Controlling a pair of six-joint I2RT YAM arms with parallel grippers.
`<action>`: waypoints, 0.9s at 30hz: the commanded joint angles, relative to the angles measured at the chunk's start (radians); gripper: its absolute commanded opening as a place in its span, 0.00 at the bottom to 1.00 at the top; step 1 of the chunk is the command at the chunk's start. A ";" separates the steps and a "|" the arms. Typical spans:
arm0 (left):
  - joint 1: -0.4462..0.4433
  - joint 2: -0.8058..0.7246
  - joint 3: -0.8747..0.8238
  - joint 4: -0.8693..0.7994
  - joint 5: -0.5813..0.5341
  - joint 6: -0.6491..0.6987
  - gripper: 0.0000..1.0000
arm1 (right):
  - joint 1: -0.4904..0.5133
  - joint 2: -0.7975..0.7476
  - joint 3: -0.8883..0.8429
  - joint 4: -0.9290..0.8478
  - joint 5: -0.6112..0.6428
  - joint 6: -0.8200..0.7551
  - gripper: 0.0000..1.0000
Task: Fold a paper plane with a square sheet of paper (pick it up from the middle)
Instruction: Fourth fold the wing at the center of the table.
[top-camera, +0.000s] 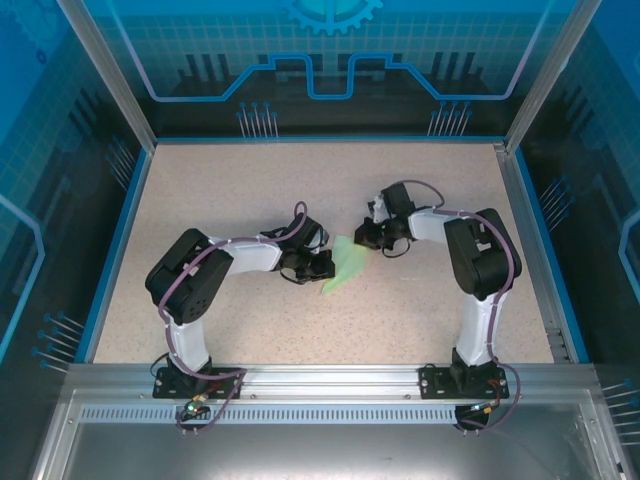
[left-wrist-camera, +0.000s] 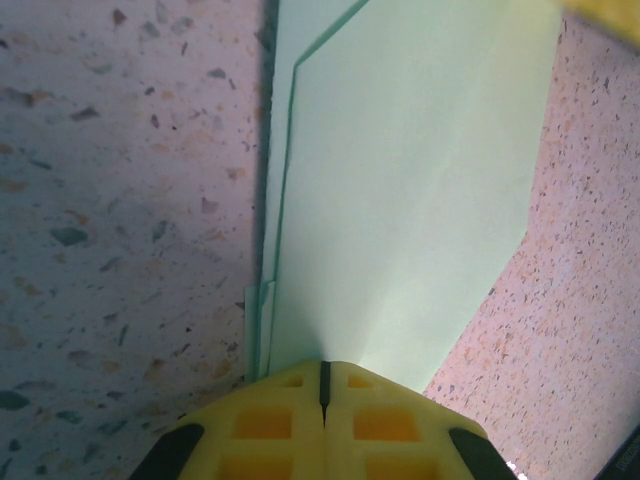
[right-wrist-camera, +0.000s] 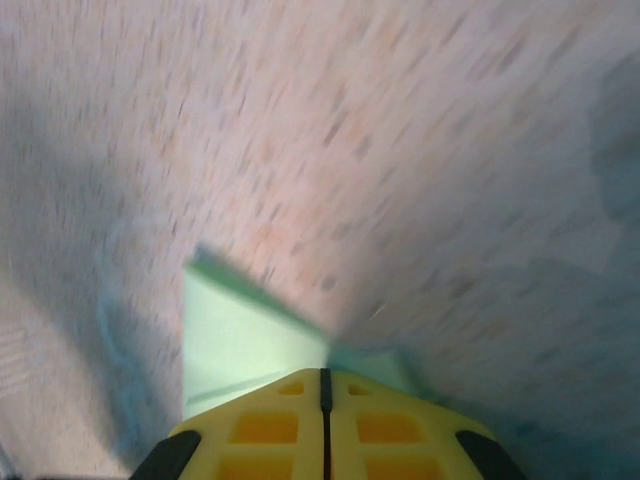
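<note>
**Two grippers on one partly folded sheet: a mid-fold hold**

The left gripper (left-wrist-camera: 323, 378) is fully closed, its yellow pads meeting along a thin seam, and it pinches the near edge of the sheet of paper (left-wrist-camera: 410, 190). The right gripper (right-wrist-camera: 325, 382) is closed in the same way. Pale green paper runs out from under its tips, so it appears to hold the opposite, far-right corner, though that wrist view is blurred. From above, the sheet lies near the middle of the table (top-camera: 200, 200), between the two grippers and slanting from far right to near left. In the left wrist view a second layer shows, with its edge running parallel to the sheet's left side. This suggests at least one fold is already made, and the sheet already tapers to a point at its near-left end.

To do this step well — judged from the pose alone — the left arm should hold still while the right arm moves its corner over, so the thin paper is neither stretched nor buckled. The layered edges should stay aligned before any crease is pressed. One grip should be let go only once the sheet rests flat on the table.
</note>
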 joint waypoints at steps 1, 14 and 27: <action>-0.006 0.051 -0.041 -0.189 -0.065 0.025 0.00 | -0.052 0.053 0.087 -0.039 0.129 -0.010 0.07; -0.012 0.048 -0.034 -0.175 -0.067 0.017 0.00 | 0.035 -0.148 -0.053 -0.038 0.061 0.026 0.08; -0.012 0.030 -0.039 -0.167 -0.068 0.005 0.00 | 0.191 -0.127 -0.140 0.042 -0.010 0.115 0.07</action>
